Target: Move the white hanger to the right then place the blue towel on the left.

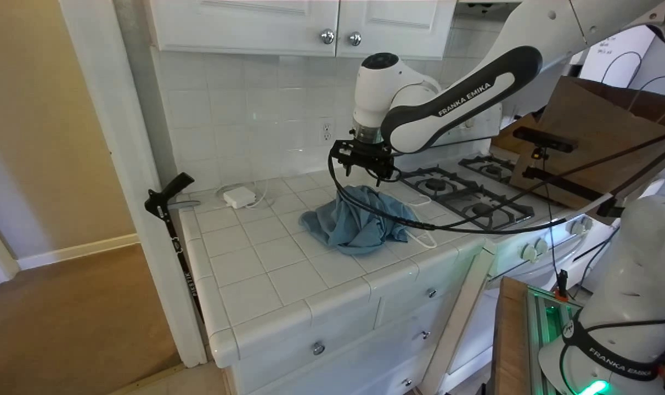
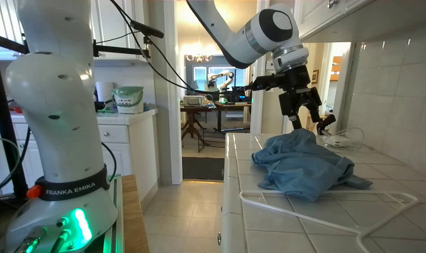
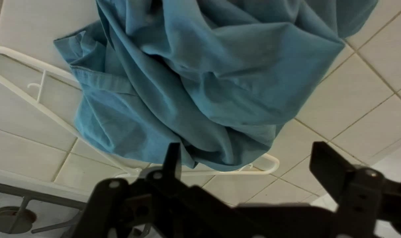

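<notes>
A worktop (image 1: pixel 288 269) of glossy, square white tiles is spreading across all three views, its front edge showing rounded in an exterior view. A smooth-shelled, white-and-black robot arm (image 1: pixel 458 93) is hanging over it. Beside the tiles a gas stove (image 1: pixel 435 185) with dark metal grates is standing; the wrist view is catching just a corner of it. The blue towel (image 1: pixel 354 233), a soft, matt heap of deep folds, is lying crumpled on the worktop near the stove, partly over the white hanger (image 2: pixel 361 233). Only the wrist view is picking out a flat, hem-like band on the cloth. The hanger (image 2: pixel 361 233), a slim, smooth triangle, is showing most of its outline in an exterior view, while the wrist view is adding small inner hooks along its bars. The angular black hand (image 3: pixel 246 148) is hanging just above the towel; the wrist view is showing its two blocky fingers (image 3: pixel 329 172) spread wide apart, and whether a fingertip is touching the fabric, I cannot tell. Farther from the stove, a small white box (image 1: pixel 239 196) is sitting on the worktop, appearing in both exterior views.
</notes>
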Controlling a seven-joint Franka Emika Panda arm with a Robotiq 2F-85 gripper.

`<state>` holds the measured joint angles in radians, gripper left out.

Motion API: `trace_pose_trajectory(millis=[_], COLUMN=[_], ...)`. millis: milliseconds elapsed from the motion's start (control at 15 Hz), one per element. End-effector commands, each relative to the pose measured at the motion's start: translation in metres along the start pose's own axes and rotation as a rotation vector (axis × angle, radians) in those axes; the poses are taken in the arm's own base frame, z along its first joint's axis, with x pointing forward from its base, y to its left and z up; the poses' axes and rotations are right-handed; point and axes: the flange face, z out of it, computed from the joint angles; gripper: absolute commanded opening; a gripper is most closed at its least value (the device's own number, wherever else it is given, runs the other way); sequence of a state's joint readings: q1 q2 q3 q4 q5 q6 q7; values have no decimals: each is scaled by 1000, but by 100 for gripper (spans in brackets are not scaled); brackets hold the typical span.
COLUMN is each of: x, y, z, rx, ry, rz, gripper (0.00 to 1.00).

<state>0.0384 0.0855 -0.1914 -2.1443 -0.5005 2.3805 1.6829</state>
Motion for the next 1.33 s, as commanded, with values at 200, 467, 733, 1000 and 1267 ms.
trace_pose_trajectory(millis=[200,467,733,1000,1267], x=[-8,-17,-32,-43,-47], y=[-6,-19,-29,-37,-42], z=[0,10,23,24,20], rx=[41,81,101,50,-76], ry=[-9,-28,-50,-57,-57], rz=[-13,-18,-33,-50,-10], gripper=[100,100,75,50,22])
